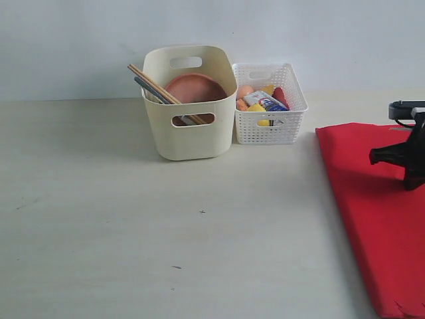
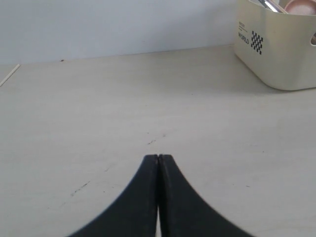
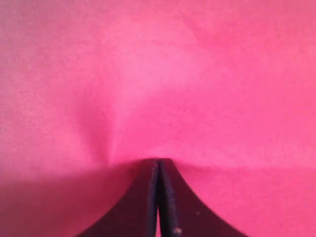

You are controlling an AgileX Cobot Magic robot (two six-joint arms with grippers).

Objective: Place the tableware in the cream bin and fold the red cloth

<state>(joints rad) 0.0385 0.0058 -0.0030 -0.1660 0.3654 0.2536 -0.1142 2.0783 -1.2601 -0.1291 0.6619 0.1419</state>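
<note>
In the view from outside, a pale table (image 1: 99, 226) with a few small dark marks is seen, and a plain light wall (image 1: 80, 46) is seen behind it. The cream bin (image 1: 189, 129) is set near the back of the table. A round brown plate (image 1: 196, 88) is leaned inside it, and a pair of chopsticks (image 1: 153, 84) is stuck out over its rim. A low white basket (image 1: 269, 123) full of small food things is placed just beside the bin. The red cloth (image 1: 372, 219) is laid flat at the right side of the table, and part of it is cut off by the picture's edge. It is bright and plain, and small wrinkles are seen at its near end. The black right gripper (image 1: 408, 174) is held over the cloth. In the left wrist view, the same pale table (image 2: 98, 98) and wall are seen. The left gripper (image 2: 158, 157) is pressed fully closed above the bare table, and nothing is held in it. A corner of the cream bin (image 2: 281, 54) with a small black checked mark is seen well apart from it. In the right wrist view, the picture is filled by the red cloth (image 3: 197, 74). The right gripper (image 3: 158, 160) is closed tight with its tips at the cloth, and a soft crease is seen there. Whether any cloth is pinched cannot be told.
</note>
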